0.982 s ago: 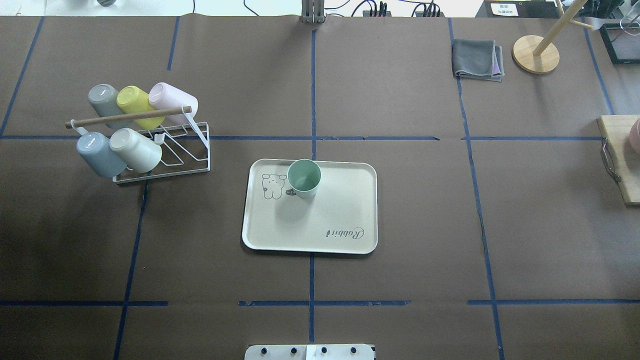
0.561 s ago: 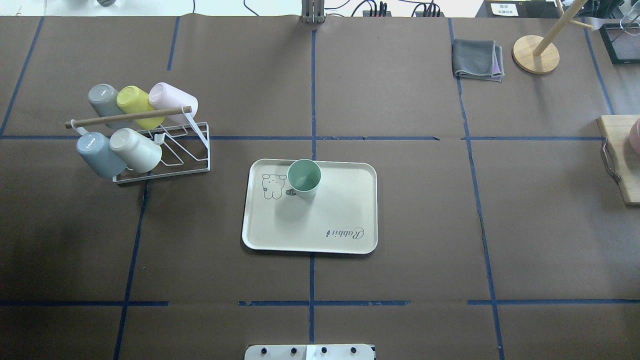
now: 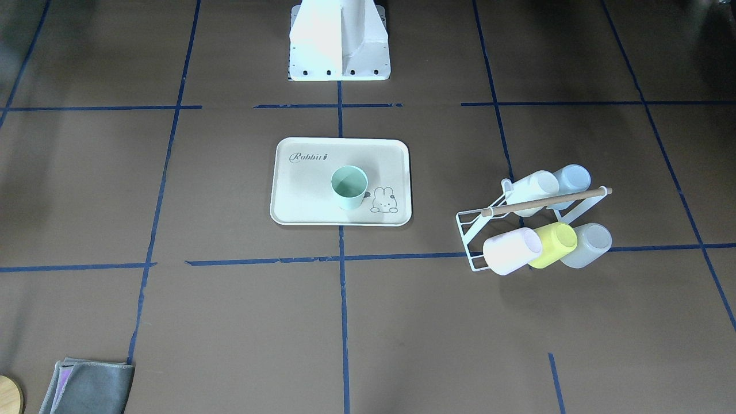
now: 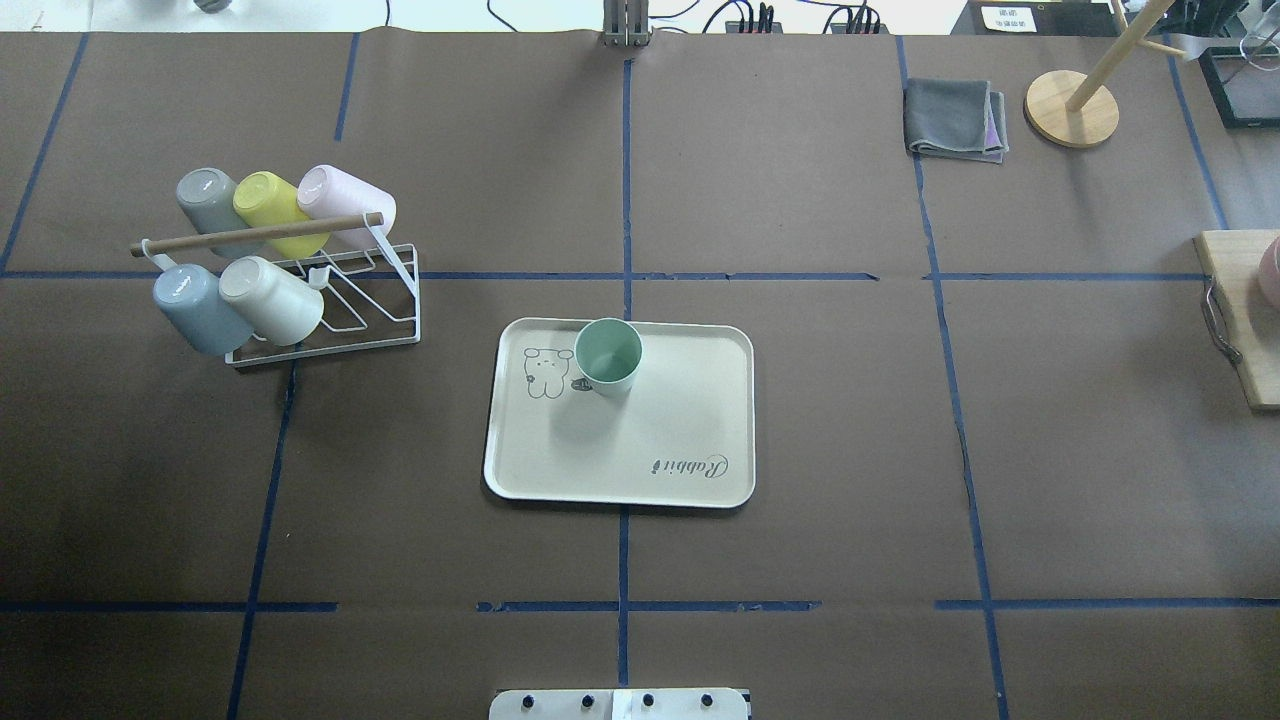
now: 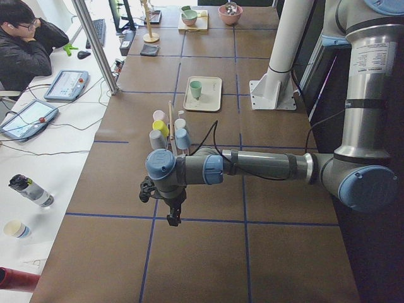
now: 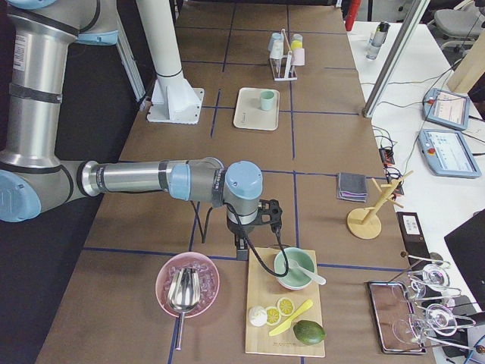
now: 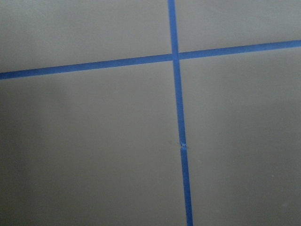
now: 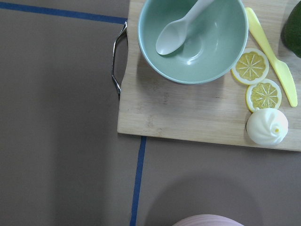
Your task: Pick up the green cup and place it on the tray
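The pale mint-green cup [image 4: 608,355] stands upright on the cream tray [image 4: 680,430], at its far edge beside the rabbit drawing. It also shows in the front view [image 3: 349,187] on the tray [image 3: 305,195]. My left gripper [image 5: 172,218] hangs over bare table far out on the robot's left, away from the cup rack. My right gripper [image 6: 241,250] hangs by the wooden board far out on the right. Both show only in the side views, so I cannot tell whether they are open or shut. No fingers show in the wrist views.
A white wire rack [image 4: 345,310] holds several cups, among them a yellow-green one [image 4: 270,205] and a pale blue one [image 4: 195,305]. A grey cloth [image 4: 955,118] and a wooden stand [image 4: 1071,108] lie far right. A wooden board [image 8: 188,113] carries a green bowl [image 8: 197,52].
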`<move>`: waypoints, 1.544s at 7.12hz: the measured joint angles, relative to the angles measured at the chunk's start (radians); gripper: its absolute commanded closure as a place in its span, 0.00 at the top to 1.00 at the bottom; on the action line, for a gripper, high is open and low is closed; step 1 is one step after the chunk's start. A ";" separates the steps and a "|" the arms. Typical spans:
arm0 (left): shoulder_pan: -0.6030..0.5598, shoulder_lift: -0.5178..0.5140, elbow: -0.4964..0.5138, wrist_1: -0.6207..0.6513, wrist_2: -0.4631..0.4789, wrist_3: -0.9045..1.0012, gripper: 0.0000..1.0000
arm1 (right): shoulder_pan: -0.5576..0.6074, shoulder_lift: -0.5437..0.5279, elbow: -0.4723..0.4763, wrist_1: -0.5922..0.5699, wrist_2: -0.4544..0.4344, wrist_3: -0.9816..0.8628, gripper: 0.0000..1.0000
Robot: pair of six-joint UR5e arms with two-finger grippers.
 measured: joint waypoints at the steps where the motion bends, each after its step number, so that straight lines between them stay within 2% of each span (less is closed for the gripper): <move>1: 0.000 0.001 -0.001 -0.002 -0.001 0.000 1.00 | 0.000 0.001 0.000 0.000 0.000 0.002 1.00; 11: -0.001 0.013 -0.012 -0.001 -0.003 0.005 1.00 | -0.015 0.003 -0.004 0.000 0.004 0.033 1.00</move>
